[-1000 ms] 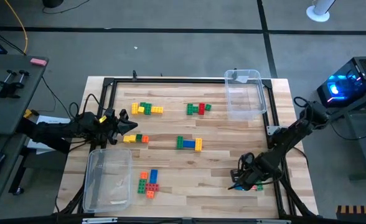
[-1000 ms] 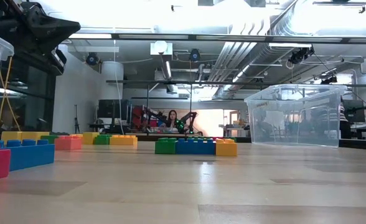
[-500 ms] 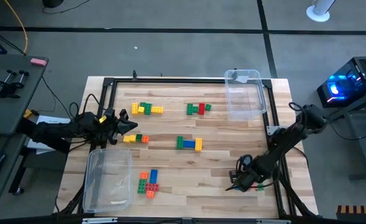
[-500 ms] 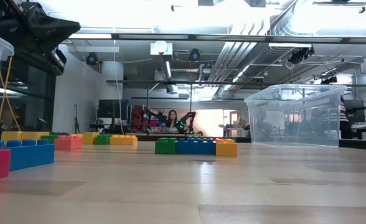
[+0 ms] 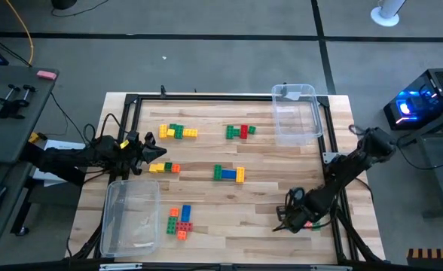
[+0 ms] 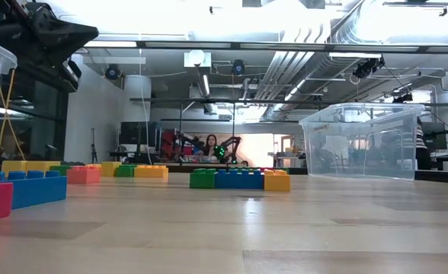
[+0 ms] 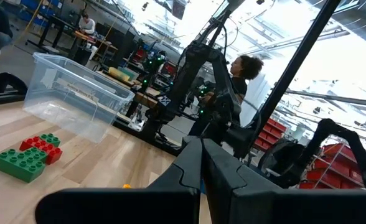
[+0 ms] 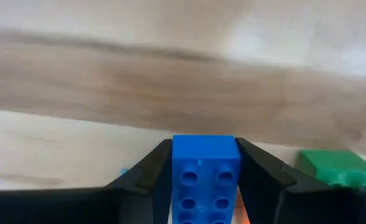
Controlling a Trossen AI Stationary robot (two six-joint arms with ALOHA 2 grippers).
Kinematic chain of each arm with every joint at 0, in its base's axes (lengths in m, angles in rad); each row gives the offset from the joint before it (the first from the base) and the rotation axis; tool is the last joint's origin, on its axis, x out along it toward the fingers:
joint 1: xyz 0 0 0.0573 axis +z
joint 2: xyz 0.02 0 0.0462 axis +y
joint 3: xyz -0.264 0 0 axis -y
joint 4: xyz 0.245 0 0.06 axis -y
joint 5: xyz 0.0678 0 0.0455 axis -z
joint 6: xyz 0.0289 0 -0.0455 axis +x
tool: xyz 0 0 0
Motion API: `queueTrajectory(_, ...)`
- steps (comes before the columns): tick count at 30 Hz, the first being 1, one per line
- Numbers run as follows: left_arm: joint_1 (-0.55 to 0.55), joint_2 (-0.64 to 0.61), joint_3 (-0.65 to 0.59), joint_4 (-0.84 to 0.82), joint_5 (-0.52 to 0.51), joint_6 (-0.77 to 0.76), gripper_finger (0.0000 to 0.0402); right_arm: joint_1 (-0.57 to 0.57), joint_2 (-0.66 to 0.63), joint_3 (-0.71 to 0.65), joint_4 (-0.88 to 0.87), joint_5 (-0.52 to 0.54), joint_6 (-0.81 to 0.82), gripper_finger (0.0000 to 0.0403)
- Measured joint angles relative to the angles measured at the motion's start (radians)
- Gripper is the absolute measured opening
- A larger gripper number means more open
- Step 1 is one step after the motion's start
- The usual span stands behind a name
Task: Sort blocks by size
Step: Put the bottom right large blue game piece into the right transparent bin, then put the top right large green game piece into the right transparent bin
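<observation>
The right claw (image 5: 291, 218) is held low over the near right part of the bench (image 5: 259, 188), and a blue block (image 8: 204, 171) is clamped between its two dark fingers (image 8: 147, 177). In the right wrist view the block is seen with its studs facing the camera and its long axis running straight out along the fingers, its far end pointing away from the wrist toward the wood. A green block (image 8: 336, 168) lies on the bench just beside the claw, past one finger and apart from the blue one; its long axis cannot be told. A sliver of orange shows under the blue block, but what it is cannot be told. The left claw (image 5: 152, 150) is closed on nothing and is parked at the bench's left edge, its fingers pressed together. Close ahead of that claw a short row of yellow, green and orange blocks (image 5: 164, 168) is laid with its long axis across the bench. Farther ahead a green, blue and yellow row (image 5: 228, 174) is laid the same way. Two more mixed clusters (image 5: 178, 132) (image 5: 239, 132) are seen toward the far edge. A clear bin (image 5: 131, 214) stands just beside the left claw, with a small group of orange, green, blue and red blocks (image 5: 179, 220) next to it. A second clear bin (image 5: 295, 113) stands at the far right corner, well apart from the right claw.
</observation>
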Motion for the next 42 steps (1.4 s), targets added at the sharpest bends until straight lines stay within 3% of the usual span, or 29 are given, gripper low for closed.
queueTrajectory(4, 0.0, 0.0, 0.0, 0.0, 0.0, 0.0, 0.0, -0.028, -0.128, 0.065, -0.118, 0.262, -0.013, 0.0138)
queueTrajectory(9, 0.0, 0.0, 0.0, 0.0, 0.0, 0.0, 0.0, -0.15, -0.315, 0.177, -0.297, 0.791, -0.187, 0.0138)
queueTrajectory(14, 0.0, 0.0, 0.0, 0.0, 0.0, 0.0, 0.0, -0.429, -0.451, 0.252, -0.493, 0.987, -0.436, 0.0138)
queueTrajectory(16, 0.0, 0.0, 0.0, 0.0, 0.0, 0.0, 0.0, -0.567, -0.484, 0.255, -0.498, 0.99, -0.555, 0.0138)
queueTrajectory(20, 0.0, 0.0, 0.0, 0.0, 0.0, 0.0, 0.0, -0.831, -0.489, 0.255, -0.495, 0.898, -0.795, 0.0138)
queueTrajectory(26, 0.0, 0.0, 0.0, 0.0, 0.0, 0.0, 0.0, -1.067, -0.434, 0.255, -0.362, 0.753, -1.107, 0.0144)
queueTrajectory(31, 0.0, 0.0, 0.0, 0.0, 0.0, 0.0, 0.0, -1.149, -0.395, 0.255, -0.216, 0.594, -1.294, 0.0278)
queueTrajectory(34, 0.0, 0.0, 0.0, 0.0, 0.0, 0.0, 0.0, -1.161, -0.396, 0.255, -0.176, 0.572, -1.337, 0.0335)
queueTrajectory(38, 0.0, 0.0, 0.0, 0.0, 0.0, 0.0, 0.0, -1.153, -0.435, 0.255, -0.187, 0.581, -1.361, 0.0353)
queueTrajectory(42, 0.0, 0.0, 0.0, 0.0, 0.0, 0.0, 0.0, -1.078, -0.518, 0.255, -0.151, 0.496, -1.387, 0.0343)
